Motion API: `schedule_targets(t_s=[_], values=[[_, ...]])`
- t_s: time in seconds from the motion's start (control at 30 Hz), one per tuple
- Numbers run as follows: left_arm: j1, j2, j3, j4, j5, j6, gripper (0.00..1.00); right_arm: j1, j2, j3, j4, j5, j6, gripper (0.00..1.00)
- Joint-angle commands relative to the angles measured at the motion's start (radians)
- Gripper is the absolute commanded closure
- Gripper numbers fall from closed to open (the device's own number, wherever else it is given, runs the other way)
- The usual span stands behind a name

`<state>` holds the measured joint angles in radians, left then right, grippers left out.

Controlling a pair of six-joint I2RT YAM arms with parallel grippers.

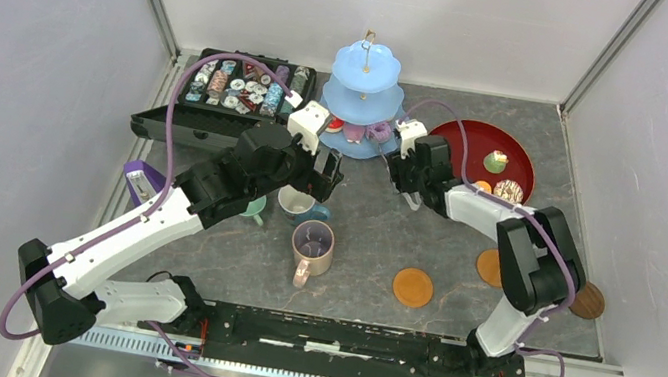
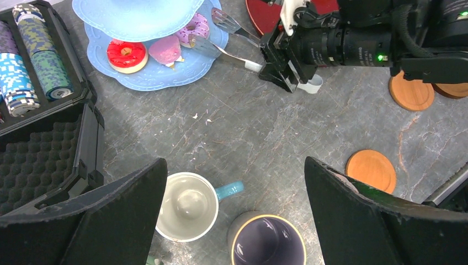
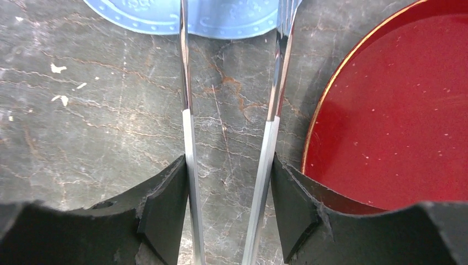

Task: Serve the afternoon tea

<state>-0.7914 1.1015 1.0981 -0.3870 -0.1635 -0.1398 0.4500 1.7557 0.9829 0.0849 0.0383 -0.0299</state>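
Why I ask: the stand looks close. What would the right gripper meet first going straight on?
Probably the pale-blue stand: the right gripper, shut on the metal tongs, points at its bottom tier, tong tips beside the pink doughnut there; depth is unclear.

The left arm (image 1: 141, 229) and right arm (image 1: 520, 264) combine white moulded link shells with black joint housings. A lilac cable (image 1: 173, 123) loops along each arm. Each wrist carries a white camera block (image 1: 307, 126). The left end effector (image 2: 235, 163) and right end effector (image 3: 228, 160) have matte black, wedge-shaped fingers (image 2: 110, 215).
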Motion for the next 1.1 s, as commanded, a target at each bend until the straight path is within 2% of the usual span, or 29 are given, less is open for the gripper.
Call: schedule_targets(t_s=[0.0,0.37,0.63,0.9,1.07], values=[[0.003,0.0,0.0,0.036,0.005,0.022,0.0,0.008,-0.104,-0.013,0.039,0.002,0.015,0.41],[0.003,-0.013,0.002,0.036,0.021,0.016,0.0,0.008,-0.269,-0.069,-0.074,0.059,0.029,0.43],[0.003,-0.032,0.007,0.036,0.03,0.012,0.0,-0.012,-0.415,-0.084,-0.218,0.252,0.028,0.43],[0.0,-0.046,0.116,-0.075,0.065,-0.018,0.0,-0.198,-0.494,-0.048,-0.362,0.301,0.089,0.42],[0.0,-0.067,0.094,-0.082,0.056,-0.006,0.0,-0.312,-0.479,0.0,-0.418,0.277,0.091,0.42]])
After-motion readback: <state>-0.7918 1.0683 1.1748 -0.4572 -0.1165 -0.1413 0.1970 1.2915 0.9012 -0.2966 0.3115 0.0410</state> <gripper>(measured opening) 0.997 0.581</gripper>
